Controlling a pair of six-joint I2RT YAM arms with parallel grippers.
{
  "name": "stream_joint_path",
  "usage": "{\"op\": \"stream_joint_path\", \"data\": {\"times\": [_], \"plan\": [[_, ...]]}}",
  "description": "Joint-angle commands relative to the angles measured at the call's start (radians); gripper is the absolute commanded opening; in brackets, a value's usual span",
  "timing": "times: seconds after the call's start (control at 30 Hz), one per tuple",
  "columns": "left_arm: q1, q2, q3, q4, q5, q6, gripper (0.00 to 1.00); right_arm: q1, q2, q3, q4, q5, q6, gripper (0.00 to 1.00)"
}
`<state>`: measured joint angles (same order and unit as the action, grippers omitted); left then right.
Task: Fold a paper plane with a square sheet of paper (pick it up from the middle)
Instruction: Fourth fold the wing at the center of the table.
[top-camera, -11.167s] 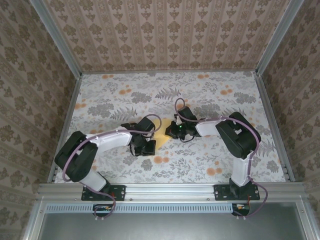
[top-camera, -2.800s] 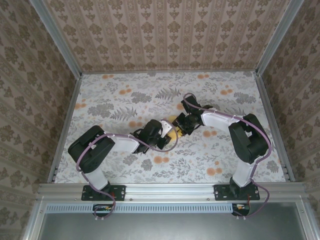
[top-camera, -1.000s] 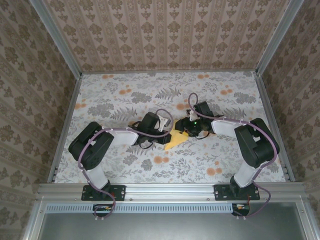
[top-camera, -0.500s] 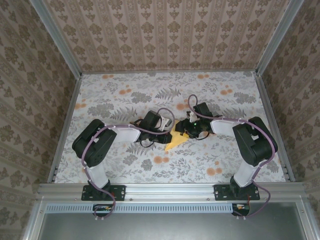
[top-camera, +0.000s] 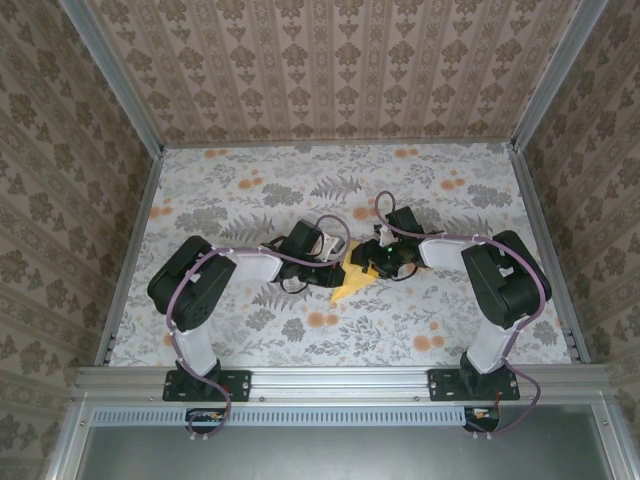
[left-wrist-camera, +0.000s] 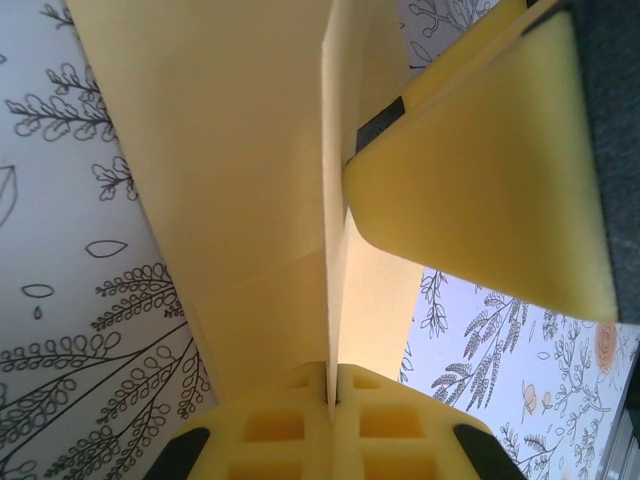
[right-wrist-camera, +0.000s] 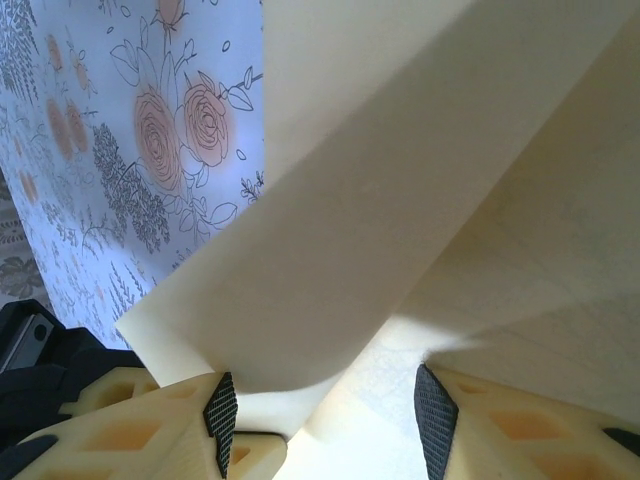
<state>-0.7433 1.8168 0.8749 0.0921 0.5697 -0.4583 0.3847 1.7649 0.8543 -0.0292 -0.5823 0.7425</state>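
Creases shape the sheet of paper (top-camera: 347, 283) into a pointed form at the middle of the floral table (top-camera: 240, 195), its tip aimed toward 7 o'clock in the top view. The left gripper (top-camera: 332, 263) meets it from 9 o'clock and the right gripper (top-camera: 373, 263) from 3 o'clock.

In the left wrist view, the left gripper (left-wrist-camera: 328, 400) is clamped on an upright layer of the paper (left-wrist-camera: 230, 150), whose thin edge rises toward 12 o'clock. At 2 o'clock a yellow foam finger (left-wrist-camera: 490, 170), probably the right gripper's, presses against that layer.

In the right wrist view, the right gripper (right-wrist-camera: 320, 410) has its jaws apart, and a curled fold of the paper (right-wrist-camera: 400, 200) passes loosely between them. The floral print (right-wrist-camera: 150, 130) shows at 10 o'clock.
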Motion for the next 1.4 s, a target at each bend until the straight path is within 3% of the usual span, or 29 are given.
{"op": "stream_joint_path", "data": {"times": [0.0, 0.3, 0.43, 0.97, 1.1, 1.37], "plan": [[0.008, 0.022, 0.028, -0.025, 0.031, -0.015, 0.0, 0.005, 0.024, 0.025, -0.026, 0.036, 0.014, 0.55], [0.01, 0.027, 0.038, -0.031, 0.039, -0.014, 0.01, 0.007, 0.046, 0.039, -0.113, 0.113, 0.011, 0.55], [0.009, 0.022, 0.038, -0.035, 0.04, -0.016, 0.06, 0.01, 0.062, 0.055, -0.17, 0.157, 0.002, 0.54], [0.047, -0.146, -0.041, -0.027, -0.013, -0.055, 0.4, 0.026, 0.098, 0.086, -0.273, 0.224, -0.026, 0.55], [0.051, -0.186, -0.062, -0.008, -0.035, -0.085, 0.41, 0.026, 0.106, 0.091, -0.285, 0.23, -0.028, 0.55], [0.018, -0.189, -0.086, 0.113, -0.004, -0.161, 0.3, 0.026, 0.13, 0.101, -0.312, 0.24, -0.044, 0.56]]}}
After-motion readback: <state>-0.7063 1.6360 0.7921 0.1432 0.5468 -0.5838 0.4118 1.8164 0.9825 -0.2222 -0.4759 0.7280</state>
